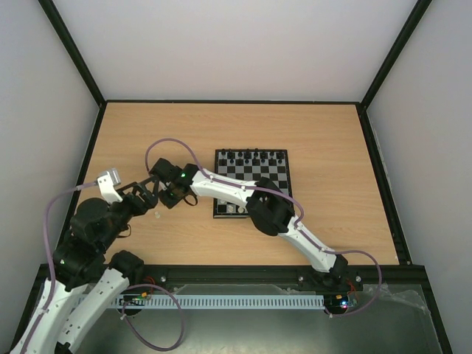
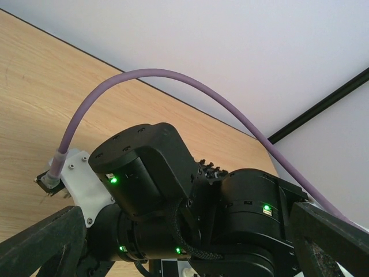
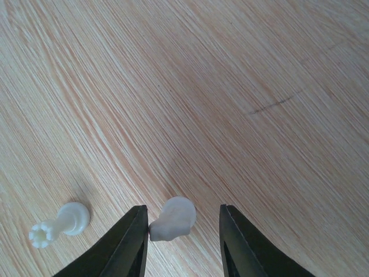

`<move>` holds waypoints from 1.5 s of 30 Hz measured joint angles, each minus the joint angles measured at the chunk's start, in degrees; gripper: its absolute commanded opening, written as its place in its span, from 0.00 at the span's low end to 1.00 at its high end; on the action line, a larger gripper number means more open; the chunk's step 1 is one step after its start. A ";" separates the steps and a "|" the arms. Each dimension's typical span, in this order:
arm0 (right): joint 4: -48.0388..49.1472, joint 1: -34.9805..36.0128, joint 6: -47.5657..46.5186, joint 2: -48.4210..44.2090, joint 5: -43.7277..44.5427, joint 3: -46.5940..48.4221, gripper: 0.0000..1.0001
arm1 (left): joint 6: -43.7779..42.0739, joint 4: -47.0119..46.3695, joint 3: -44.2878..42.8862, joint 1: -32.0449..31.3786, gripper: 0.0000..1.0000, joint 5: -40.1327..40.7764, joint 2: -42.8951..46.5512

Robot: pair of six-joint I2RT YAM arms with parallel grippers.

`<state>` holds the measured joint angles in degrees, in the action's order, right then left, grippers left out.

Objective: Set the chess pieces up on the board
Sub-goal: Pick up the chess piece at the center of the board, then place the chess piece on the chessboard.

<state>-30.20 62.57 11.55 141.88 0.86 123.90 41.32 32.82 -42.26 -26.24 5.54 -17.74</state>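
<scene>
The bench is pale orange-tan wood with a fine streaked grain and one short dark mark. The board has black and pale-grey checks inside a thin black rim, and the men on its far rows are black. Two pieces lying on the bench are milky white and faintly translucent. The right pincer has black fingers. The arms have white links and black joints, dotted with small green lights. The cables are dull purple. The walls are pale grey-white and the frame posts are black.
</scene>
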 measured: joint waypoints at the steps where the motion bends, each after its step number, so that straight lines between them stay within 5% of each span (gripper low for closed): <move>1: 0.00 0.00 0.04 0.00 -0.04 0.00 0.32 | 0.00 -0.15 0.04 0.00 0.99 -0.13 -0.15; 31: 0.02 0.04 0.92 -0.20 -0.28 -1.14 0.12 | 0.02 -0.90 1.51 0.00 0.99 -0.98 -1.42; 35: -0.17 0.04 1.95 -7.23 2.54 -9.75 0.13 | 0.02 -2.14 1.92 0.00 0.99 -1.49 -3.58; 45: -1.27 -2.32 9.38 -43.10 11.67 -37.73 0.16 | -0.09 -5.73 3.02 0.00 0.99 -4.28 -8.85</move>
<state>-31.46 60.25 20.93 98.78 12.53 86.17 41.23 27.09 -39.24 -26.24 1.26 -26.59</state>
